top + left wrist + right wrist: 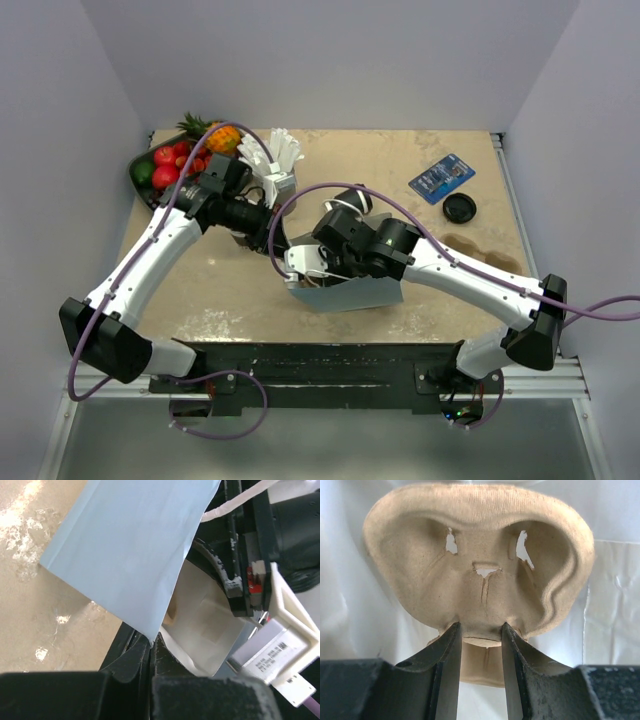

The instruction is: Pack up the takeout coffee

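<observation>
Your left gripper is closed tight, its fingers pinching one corner of the bag at the mouth. The pale blue wall fans up and away from that pinch. Beside it the mouth gapes, showing the white inside and a bit of tan deep in it.

Your right gripper is inside the bag, white paper all round it. Its fingers stand narrow and clamp the near rim of the carrier, a tan moulded pulp piece with a few small slots. The carrier stands up facing the wrist camera.

From above, the bag lies near the middle of the table, towards the near edge. Your left arm comes to its left corner and your right arm reaches in from the right.

The cup seems to be the dark round shape with a pale edge just far of your right wrist, outside the bag. It is partly hidden, so you cannot be sure.

In the far left corner sits a fruit bowl, with the stick cup just right of it. On the far right lie a blue packet and, just near of it, a loose black lid, with a dark stain nearer still
</observation>
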Available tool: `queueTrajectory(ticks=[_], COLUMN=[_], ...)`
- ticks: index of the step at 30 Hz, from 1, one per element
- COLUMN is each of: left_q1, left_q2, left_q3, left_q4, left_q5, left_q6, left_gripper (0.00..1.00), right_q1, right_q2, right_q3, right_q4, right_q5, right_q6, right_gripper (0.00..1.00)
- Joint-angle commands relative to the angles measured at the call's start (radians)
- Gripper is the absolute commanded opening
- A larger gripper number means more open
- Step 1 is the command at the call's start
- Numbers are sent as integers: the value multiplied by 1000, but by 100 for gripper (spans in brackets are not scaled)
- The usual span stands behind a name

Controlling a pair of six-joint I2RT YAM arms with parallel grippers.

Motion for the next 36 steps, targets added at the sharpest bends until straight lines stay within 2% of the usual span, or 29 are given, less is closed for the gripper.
queueTrajectory(ticks=[1,6,22,35,36], left_q1=[1,1,1,0,0], left_q2=[-14,-21,-31,-17,-15], left_q3=[55,71,39,87,91], left_q4=[-9,-6,-15,-24,-23], left_q5=[82,118,88,148,160], left_q6=[34,39,70,65,64], left_gripper=[0,0,0,0,0], right_q1=[-11,-31,-79,-77,-77], right_q2=[-11,26,39,124,133], right_q3=[-6,-16,-71,-144,-130], right_q4=[-21,-84,-90,-39,-44], right_q5=[39,31,32,164,140], right_q6=[-49,-102,-64,-37,-30], right_gripper=[0,0,0,0,0])
